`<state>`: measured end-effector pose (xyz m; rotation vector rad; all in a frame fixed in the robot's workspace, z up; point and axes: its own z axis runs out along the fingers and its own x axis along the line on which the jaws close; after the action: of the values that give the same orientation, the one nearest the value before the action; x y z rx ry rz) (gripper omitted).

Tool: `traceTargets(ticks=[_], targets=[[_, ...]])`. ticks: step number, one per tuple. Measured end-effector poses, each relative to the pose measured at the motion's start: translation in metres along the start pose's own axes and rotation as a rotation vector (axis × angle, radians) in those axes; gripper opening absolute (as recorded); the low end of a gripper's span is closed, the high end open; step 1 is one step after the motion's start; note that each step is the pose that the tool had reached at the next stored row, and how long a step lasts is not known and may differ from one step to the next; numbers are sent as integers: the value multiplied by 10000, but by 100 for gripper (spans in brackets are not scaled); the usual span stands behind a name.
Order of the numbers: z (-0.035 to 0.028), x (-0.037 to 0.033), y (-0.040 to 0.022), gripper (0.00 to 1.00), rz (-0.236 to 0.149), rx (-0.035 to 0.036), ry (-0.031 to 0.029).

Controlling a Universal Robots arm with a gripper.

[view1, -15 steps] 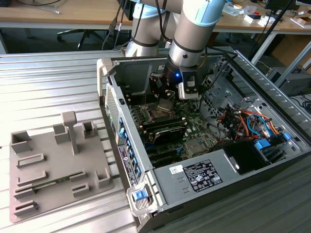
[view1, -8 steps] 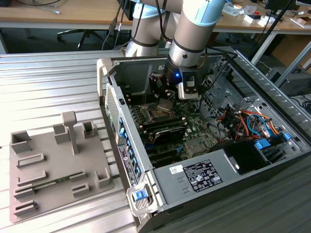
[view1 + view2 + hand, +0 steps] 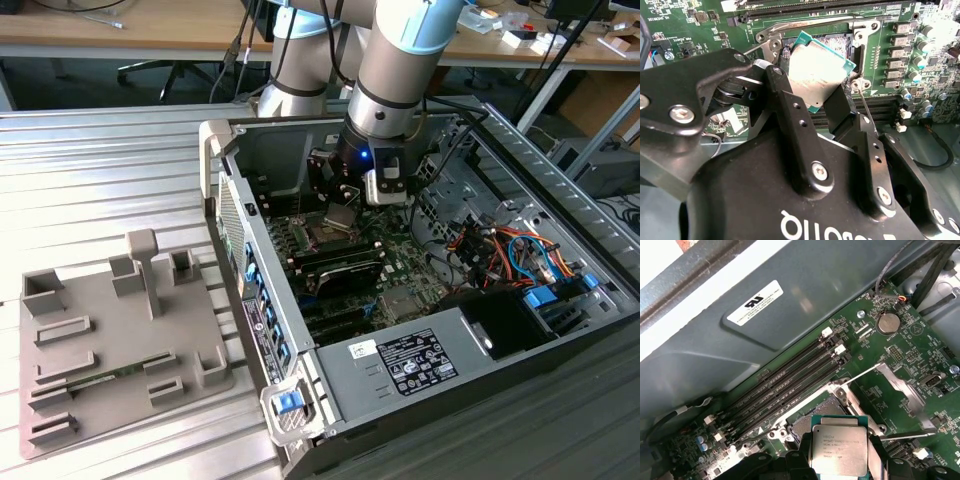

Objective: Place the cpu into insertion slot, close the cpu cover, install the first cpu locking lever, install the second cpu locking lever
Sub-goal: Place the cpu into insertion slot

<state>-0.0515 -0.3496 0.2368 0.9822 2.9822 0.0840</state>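
My gripper [image 3: 343, 205] hangs inside the open computer case, shut on the cpu [image 3: 340, 217]. In both wrist views the cpu [image 3: 815, 70] [image 3: 839, 449] is a silvery square chip with a green rim, pinched at two opposite edges by the black fingers [image 3: 790, 102]. It is tilted and hovers just above the insertion slot [image 3: 816, 416] [image 3: 839, 42], apart from it. The cpu cover [image 3: 902, 387] is swung open beside the socket, lying over the green board. Two thin wire levers [image 3: 860, 374] [image 3: 905, 436] stick out, unlatched.
Long black memory slots [image 3: 785, 385] run beside the socket. The case wall [image 3: 240, 250] rises on the exterior view's left, and a power supply [image 3: 420, 355] and cable bundles [image 3: 520, 250] crowd its right. A grey fixture tray [image 3: 110, 340] lies outside the case.
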Motion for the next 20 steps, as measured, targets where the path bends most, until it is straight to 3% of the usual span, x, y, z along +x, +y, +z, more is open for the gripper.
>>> traceTargets(ticks=[20], targets=[[1,0,0,53,415,-6,-21]])
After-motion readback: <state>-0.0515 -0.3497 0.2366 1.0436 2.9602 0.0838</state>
